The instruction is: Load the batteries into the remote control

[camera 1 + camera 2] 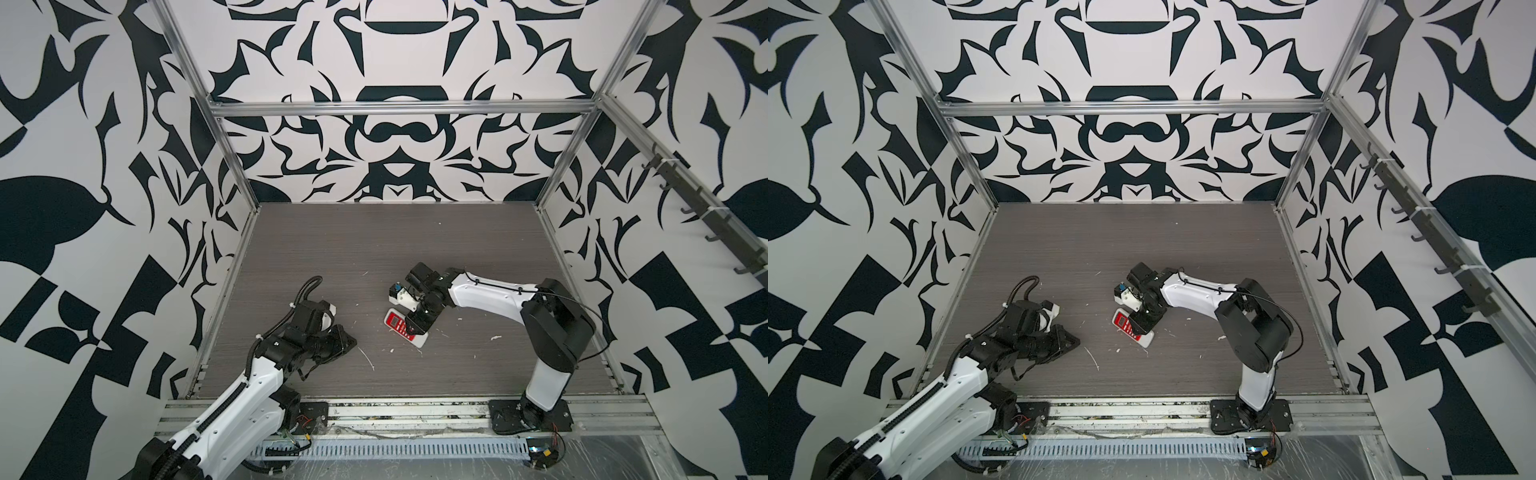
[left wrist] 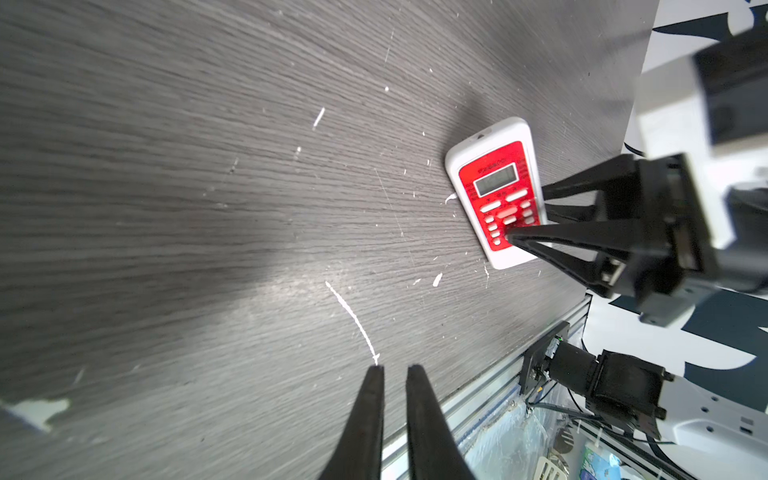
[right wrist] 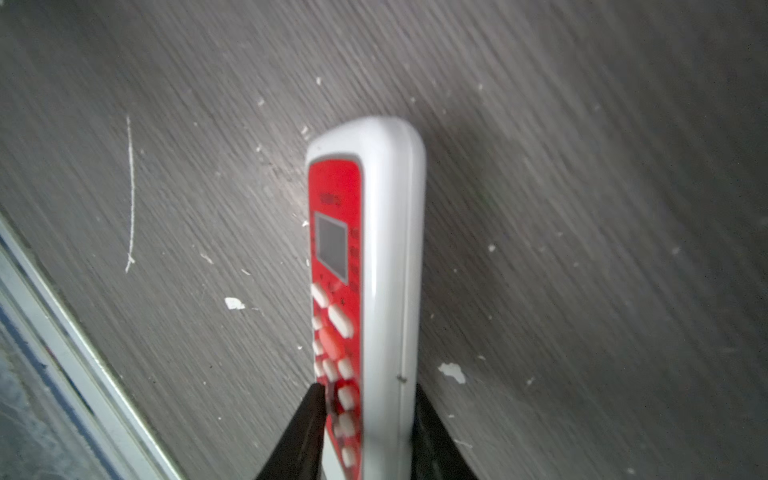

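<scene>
- My left gripper (image 2: 395, 374), nearest, lies low on the table (image 2: 166, 208), black tapered jaws nearly closed, empty.
- My right gripper (image 3: 365, 399) clasps the remote control (image 3: 386, 249) mid-table: glossy rounded plastic could slip or twist.
- Batteries: none visible.

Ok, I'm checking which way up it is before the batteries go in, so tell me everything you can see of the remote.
The remote is a white, plastic-looking oblong with rounded corners and a red face carrying a small grey screen and white buttons. The face shows, so the back is hidden. It sits near the middle of the table, seen in both top views. The right gripper straddles its button end, one finger on the face, the other behind the back. Whether it is lifted is unclear.
</scene>
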You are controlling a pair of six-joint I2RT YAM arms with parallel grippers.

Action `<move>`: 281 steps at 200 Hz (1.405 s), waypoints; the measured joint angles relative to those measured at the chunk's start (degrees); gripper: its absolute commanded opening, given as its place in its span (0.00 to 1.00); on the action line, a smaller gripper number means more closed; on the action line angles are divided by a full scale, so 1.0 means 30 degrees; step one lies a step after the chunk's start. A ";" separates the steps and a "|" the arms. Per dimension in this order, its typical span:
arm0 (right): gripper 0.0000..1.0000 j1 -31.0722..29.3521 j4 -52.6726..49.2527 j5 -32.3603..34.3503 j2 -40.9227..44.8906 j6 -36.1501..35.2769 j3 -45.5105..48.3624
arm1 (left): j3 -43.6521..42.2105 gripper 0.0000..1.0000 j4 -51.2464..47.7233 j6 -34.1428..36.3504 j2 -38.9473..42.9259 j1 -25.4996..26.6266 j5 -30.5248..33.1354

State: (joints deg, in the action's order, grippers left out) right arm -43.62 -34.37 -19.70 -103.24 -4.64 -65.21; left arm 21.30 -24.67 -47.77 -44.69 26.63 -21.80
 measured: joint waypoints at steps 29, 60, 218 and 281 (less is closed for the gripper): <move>0.53 0.0444 0.0044 -0.0466 -0.0102 0.0102 0.0291 | 0.0000 0.16 0.0000 0.0000 0.0364 0.0000 -0.0022; 0.56 0.0510 0.0284 -0.0656 -0.0007 0.0423 0.0714 | 0.0000 0.16 0.0000 0.0015 0.0335 0.0000 -0.0022; 0.59 -0.2368 0.3453 0.0219 0.3694 0.4532 0.5435 | 0.0000 0.17 -0.0015 0.0029 0.0627 0.0000 0.0408; 0.76 -0.2157 0.3803 0.3512 0.9078 0.4991 0.6943 | 0.0670 0.80 -0.0182 0.0670 0.0066 0.0000 0.3279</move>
State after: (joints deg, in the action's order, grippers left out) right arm -50.09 -22.96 -9.17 -76.01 10.33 -44.38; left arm 23.31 -25.21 -45.76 -44.49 26.63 -11.97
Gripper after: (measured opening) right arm 0.731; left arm 0.657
